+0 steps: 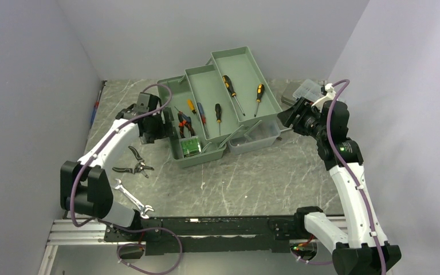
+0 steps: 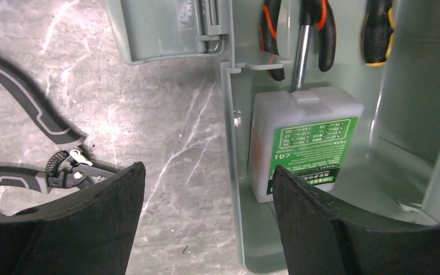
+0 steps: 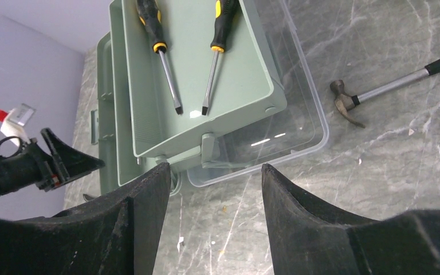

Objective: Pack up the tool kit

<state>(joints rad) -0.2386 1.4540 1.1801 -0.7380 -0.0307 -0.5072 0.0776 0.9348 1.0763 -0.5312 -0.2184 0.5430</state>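
Left hand [image 2: 206, 189] wide, empty, straddling toolbox [image 2: 232, 143] wall. Pliers [image 2: 54, 125] on tabletop [image 2: 149, 114]: rigid, light, probably slick-handled; best grasped near pivot.

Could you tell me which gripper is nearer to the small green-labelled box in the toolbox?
Left. The left gripper hangs open right beside the green-labelled box at one end of the toolbox; the right gripper is off the opposite side.

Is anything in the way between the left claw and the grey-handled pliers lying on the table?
Nothing visible is. The open left gripper hangs over the side wall of the sage-green plastic toolbox, and only bare marbled table lies between it and the grey-and-black pliers.
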